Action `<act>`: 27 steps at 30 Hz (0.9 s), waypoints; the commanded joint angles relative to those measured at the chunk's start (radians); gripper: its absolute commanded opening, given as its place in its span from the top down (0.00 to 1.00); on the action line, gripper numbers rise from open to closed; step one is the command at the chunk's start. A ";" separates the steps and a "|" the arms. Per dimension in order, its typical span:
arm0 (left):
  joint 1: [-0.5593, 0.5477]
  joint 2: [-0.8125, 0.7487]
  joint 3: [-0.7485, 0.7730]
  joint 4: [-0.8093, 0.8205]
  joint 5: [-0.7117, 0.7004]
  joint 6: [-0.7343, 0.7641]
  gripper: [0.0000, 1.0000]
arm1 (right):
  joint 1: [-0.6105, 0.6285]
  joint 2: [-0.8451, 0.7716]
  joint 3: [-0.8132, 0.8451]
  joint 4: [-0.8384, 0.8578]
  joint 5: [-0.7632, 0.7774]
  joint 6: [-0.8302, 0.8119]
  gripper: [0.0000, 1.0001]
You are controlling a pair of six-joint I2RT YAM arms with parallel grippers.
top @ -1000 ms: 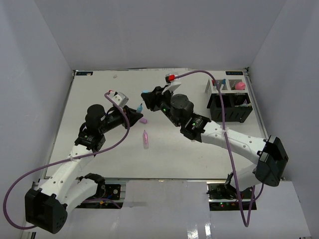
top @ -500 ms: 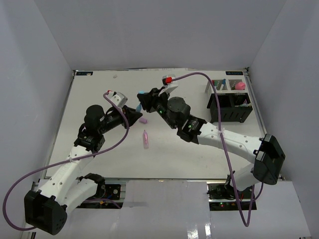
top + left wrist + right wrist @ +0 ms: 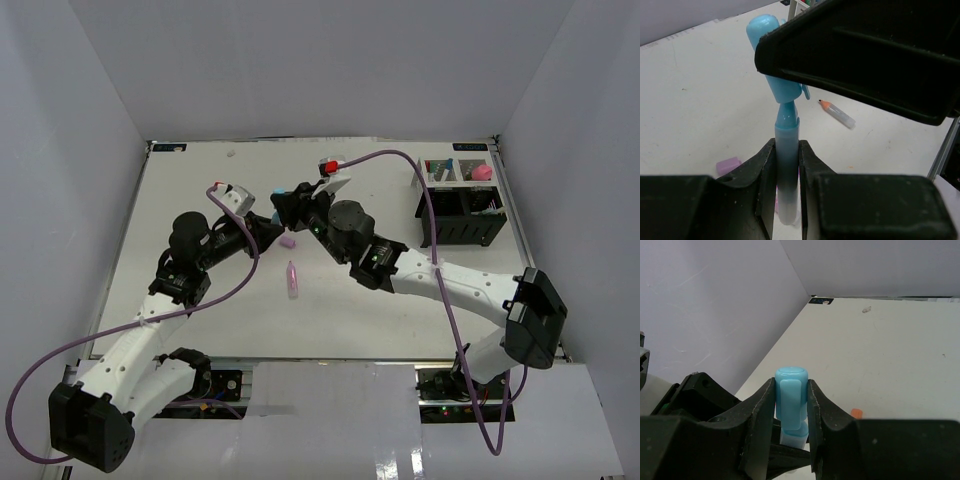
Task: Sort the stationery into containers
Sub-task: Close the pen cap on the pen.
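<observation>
1. Top view: the left hand (image 3: pixel 266 226) and right hand (image 3: pixel 287 206) were nose to nose over the middle of the bench (image 3: pixel 200 170), both on one blue marker (image 3: pixel 281 189). A pink marker (image 3: pixel 292 279) and a small purple piece (image 3: pixel 288 241) lay loose just below them. The black organizer (image 3: pixel 460 228) and its white mesh compartments (image 3: pixel 438 172) sat well apart at the far right. My worry was that the marker had a long carry to any compartment, and a fumble here would drop it among the loose bits.

2. Left wrist view: the left hand was clamped on the marker's barrel (image 3: pixel 786 170), with the fingers (image 3: pixel 765 170) tight on either side. The cap (image 3: pixel 782 87) sat crooked over the tip, out of line with the barrel. If the hands pushed together like that, I reckon the cap would jam, or the barrel would slide down through the grip. An orange-tipped marker (image 3: pixel 837 113) lay on the bench behind.

3. Right wrist view: the right hand was clamped on the cap, clip facing the camera, with a bit of barrel poking out underneath. It's a rounded, slick-looking cap, so any twist could probably pop it loose. I couldn't tell from here how far onto the barrel it was seated.
</observation>
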 commanded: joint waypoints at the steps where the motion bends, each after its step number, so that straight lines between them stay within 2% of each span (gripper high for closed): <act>1: 0.003 -0.028 -0.011 0.015 -0.010 0.007 0.89 | 0.018 0.017 0.011 0.049 0.055 -0.005 0.87; 9: 0.003 -0.034 -0.014 0.018 -0.022 0.006 0.89 | 0.045 0.029 0.004 0.040 0.143 -0.013 0.88; 19: 0.003 -0.042 -0.016 0.027 -0.036 0.001 0.89 | 0.065 0.026 -0.005 0.040 0.182 -0.013 0.89; 27: 0.003 -0.039 -0.033 0.116 -0.033 -0.059 0.89 | 0.093 0.049 -0.036 0.067 0.202 0.039 0.89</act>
